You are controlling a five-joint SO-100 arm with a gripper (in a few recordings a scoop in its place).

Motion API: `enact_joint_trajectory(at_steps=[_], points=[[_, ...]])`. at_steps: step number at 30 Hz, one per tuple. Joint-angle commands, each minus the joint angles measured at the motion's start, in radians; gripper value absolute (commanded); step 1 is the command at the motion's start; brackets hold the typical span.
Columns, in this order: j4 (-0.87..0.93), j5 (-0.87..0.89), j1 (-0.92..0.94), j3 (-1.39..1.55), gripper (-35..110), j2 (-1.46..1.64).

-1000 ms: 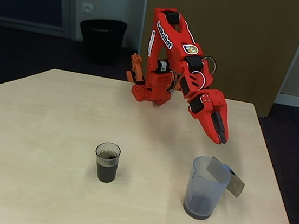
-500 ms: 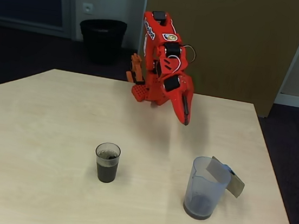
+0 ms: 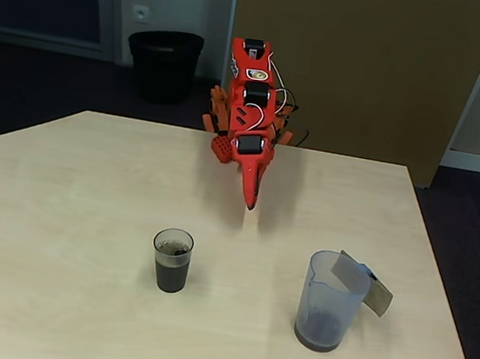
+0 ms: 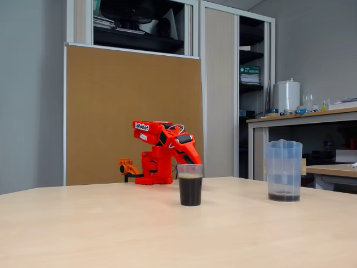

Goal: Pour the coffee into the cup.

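Observation:
The small clear cup (image 3: 172, 260) (image 4: 191, 185) stands upright on the table, well over half full of dark coffee (image 3: 171, 270) (image 4: 191, 190). A larger translucent jug (image 3: 328, 301) (image 4: 283, 170) with a flat handle stands to its right, with only a thin dark layer of coffee at its bottom. My red gripper (image 3: 251, 200) (image 4: 194, 161) hangs shut and pointing down over the table near the arm's base, well behind both vessels and holding nothing. In a fixed view the cup hides the gripper's tip.
The light wooden table (image 3: 58, 236) has bare room on the left and in front. A black bin (image 3: 163, 63) stands on the floor behind it. A brown board (image 4: 131, 111) and cabinets rise behind the arm.
My arm has swung from above the jug back toward its base and folded down, gripper shut. Cup and jug have not moved.

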Motion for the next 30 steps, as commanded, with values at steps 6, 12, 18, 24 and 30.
enact_joint_trajectory(at_steps=[6, 12, 18, 24, 30], points=[[0.245, -0.011, 0.098, 0.009, 0, 0.078], [0.354, -0.038, 0.126, 0.009, 0, 0.097], [0.486, -0.060, 0.153, 0.009, 0, 0.140], [0.632, -0.152, 0.179, 0.009, 0, 0.221], [0.701, -0.175, 0.189, 0.009, 0, 0.302]])
